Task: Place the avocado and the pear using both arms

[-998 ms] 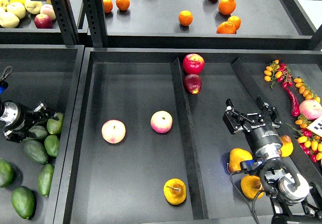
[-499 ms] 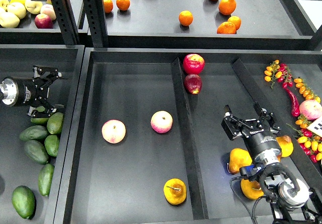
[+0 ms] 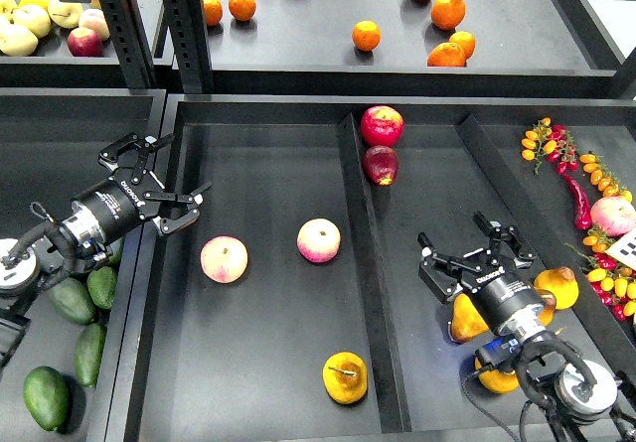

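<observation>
A golden pear (image 3: 345,377) with a brown stem lies at the front of the middle tray (image 3: 268,144). Several dark green avocados (image 3: 70,300) lie in the left tray, below and left of my left gripper. My left gripper (image 3: 177,172) is open and empty over the middle tray's left wall, left of a peach (image 3: 225,259). My right gripper (image 3: 467,251) is open and empty over the right tray, just above another yellow pear (image 3: 467,318). Neither gripper touches a fruit.
A second peach (image 3: 319,240) lies mid-tray. Two red apples (image 3: 382,126) sit right of the divider (image 3: 363,263). More yellow pears (image 3: 556,285) lie around my right wrist. Chillies and small tomatoes (image 3: 586,179) are at far right. Oranges (image 3: 367,35) sit on the back shelf.
My left gripper rose out of the avocado pile and swung right to the middle tray's left wall, still empty. My right gripper shifted left and toward the front, nearer the pears.
</observation>
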Controlling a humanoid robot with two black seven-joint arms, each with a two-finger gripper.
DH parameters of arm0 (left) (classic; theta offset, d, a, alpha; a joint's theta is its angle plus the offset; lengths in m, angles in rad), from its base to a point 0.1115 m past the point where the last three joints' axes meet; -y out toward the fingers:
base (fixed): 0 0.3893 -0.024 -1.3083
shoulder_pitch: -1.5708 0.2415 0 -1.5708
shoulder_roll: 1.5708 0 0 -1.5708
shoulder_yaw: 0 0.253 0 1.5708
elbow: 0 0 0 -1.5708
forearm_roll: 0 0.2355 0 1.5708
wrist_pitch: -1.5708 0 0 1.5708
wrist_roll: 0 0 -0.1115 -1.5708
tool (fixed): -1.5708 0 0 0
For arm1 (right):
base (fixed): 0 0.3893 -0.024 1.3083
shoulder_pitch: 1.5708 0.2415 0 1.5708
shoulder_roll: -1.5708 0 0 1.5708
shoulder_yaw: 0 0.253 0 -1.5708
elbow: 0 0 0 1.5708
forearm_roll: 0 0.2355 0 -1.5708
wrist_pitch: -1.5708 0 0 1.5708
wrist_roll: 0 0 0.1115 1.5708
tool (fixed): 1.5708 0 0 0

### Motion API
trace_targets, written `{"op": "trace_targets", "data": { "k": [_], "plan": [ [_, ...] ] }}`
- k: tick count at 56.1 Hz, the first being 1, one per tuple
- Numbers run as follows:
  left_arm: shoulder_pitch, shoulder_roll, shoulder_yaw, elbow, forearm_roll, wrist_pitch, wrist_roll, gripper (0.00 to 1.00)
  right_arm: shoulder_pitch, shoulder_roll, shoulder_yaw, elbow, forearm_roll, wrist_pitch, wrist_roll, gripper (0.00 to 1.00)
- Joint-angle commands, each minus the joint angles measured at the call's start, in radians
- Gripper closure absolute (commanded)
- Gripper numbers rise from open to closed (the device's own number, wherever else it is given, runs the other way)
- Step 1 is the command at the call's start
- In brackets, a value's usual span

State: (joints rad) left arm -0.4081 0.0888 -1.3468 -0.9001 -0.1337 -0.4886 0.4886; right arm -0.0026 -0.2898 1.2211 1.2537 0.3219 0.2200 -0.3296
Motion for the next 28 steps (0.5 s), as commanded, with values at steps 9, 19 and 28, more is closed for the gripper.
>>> {"op": "trace_targets", "data": {
  "k": [9, 19, 28],
  "plan": [
    [0.089, -0.060, -0.084, -0.077, 0.000, 0.000, 0.000, 0.02, 0.027, -0.135, -0.129, 0.012, -0.004, 0.133, -0.147, 0.00],
    [0.201, -0.089, -0.135, -0.123, 0.000, 0.000, 0.000, 0.01, 0.094, -0.218, -0.207, 0.012, -0.006, 0.222, -0.159, 0.00],
    [0.246, -0.089, -0.138, -0.137, 0.000, 0.000, 0.000, 0.01, 0.174, -0.270, -0.302, 0.009, -0.010, 0.237, -0.159, 0.00]
  ]
}}
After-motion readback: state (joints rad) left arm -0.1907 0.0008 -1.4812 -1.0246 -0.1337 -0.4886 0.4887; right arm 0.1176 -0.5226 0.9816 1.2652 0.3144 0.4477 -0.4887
